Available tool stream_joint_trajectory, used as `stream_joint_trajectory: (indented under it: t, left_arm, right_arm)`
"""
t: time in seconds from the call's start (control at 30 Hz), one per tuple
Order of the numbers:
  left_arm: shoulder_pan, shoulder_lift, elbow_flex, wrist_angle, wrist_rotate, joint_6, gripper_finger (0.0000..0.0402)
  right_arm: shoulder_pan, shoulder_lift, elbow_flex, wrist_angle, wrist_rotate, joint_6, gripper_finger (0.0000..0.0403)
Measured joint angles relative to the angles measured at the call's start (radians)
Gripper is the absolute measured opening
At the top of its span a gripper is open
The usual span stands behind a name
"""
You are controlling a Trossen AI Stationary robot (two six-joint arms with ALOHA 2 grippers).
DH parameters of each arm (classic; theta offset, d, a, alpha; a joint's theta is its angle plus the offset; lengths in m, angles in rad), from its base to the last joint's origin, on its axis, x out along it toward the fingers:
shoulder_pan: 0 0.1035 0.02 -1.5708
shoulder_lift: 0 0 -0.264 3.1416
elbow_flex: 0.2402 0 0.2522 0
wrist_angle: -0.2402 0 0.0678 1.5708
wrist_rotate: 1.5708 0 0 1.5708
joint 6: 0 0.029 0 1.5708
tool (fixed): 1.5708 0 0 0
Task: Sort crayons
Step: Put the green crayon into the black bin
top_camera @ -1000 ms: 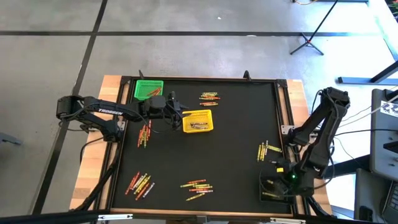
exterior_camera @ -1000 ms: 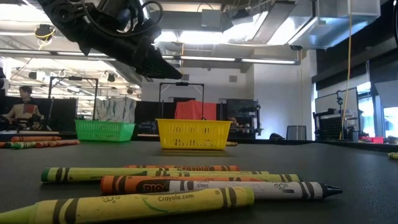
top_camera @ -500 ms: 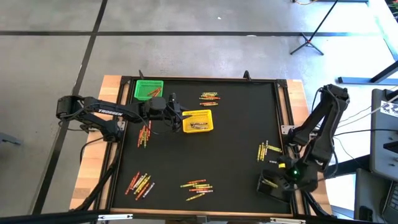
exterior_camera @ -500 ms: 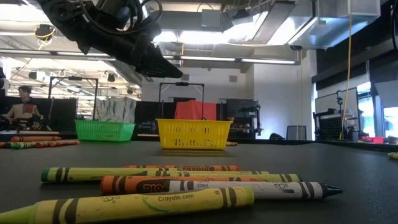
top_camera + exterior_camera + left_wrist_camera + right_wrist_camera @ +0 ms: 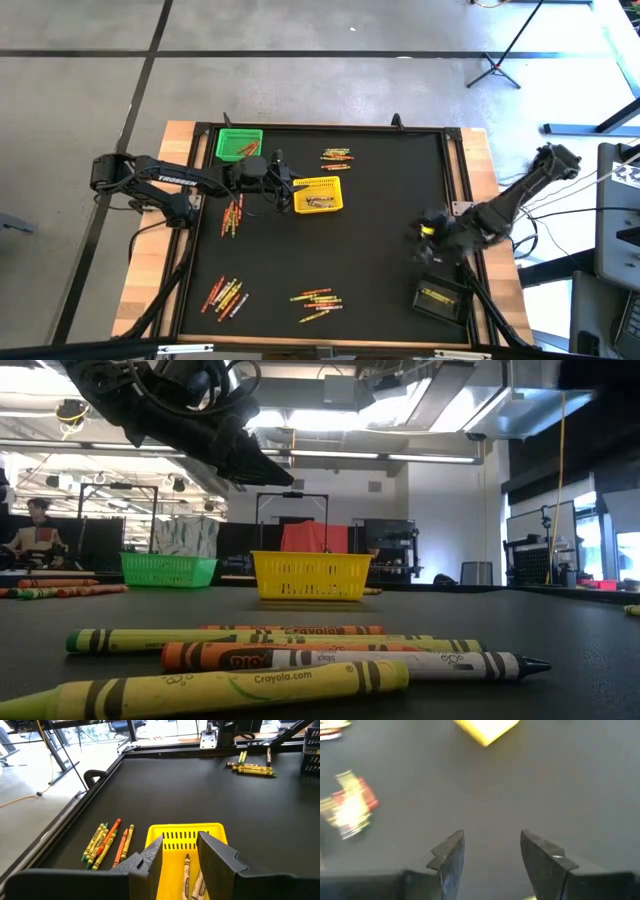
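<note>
Crayons lie in loose groups on the black mat: far centre (image 5: 337, 156), left (image 5: 233, 213), near left (image 5: 225, 296) and near centre (image 5: 316, 300), the last close up in the low view (image 5: 290, 650). More crayons (image 5: 187, 870) lie in the yellow basket (image 5: 318, 195). My left gripper (image 5: 180, 852) hovers open at that basket's left rim (image 5: 285, 187) with nothing between its fingers. My right gripper (image 5: 492, 850) is open and holds nothing above the mat at the right (image 5: 422, 232).
A green basket (image 5: 239, 143) with crayons stands at the far left. A black basket (image 5: 440, 298) with yellow crayons sits at the near right corner. A raised frame (image 5: 455, 180) edges the mat. The middle of the mat (image 5: 370, 240) is bare.
My right gripper has swung up from over the black basket toward the far edge and the table's middle, rolling as it went; it now hangs over the mat at the right. The left arm and all the crayons have stayed put.
</note>
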Motion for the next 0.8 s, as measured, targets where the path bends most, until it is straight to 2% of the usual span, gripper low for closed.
stream_joint_trajectory:
  t: [0.13,0.3,0.53,0.8]
  left_arm:
    - [0.0,0.0,0.0,-0.022,0.0,-0.009,0.0107]
    - [-0.008,0.0,0.0,-0.039,-0.001,-0.035,0.0107]
    - [-0.027,0.0,0.0,-0.037,0.0,-0.008,0.0107]
    - [-0.031,0.0,0.0,-0.005,-0.017,-0.024,0.0107]
  right_arm:
    - [-0.164,0.046,0.0,0.003,0.108,-0.287,0.0193]
    - [-0.387,0.12,0.0,0.113,0.117,-0.593,0.0193]
    - [-0.681,0.262,0.0,0.436,-0.159,-1.032,0.0193]
    - [-0.953,0.46,0.0,0.75,-0.494,-1.307,0.0193]
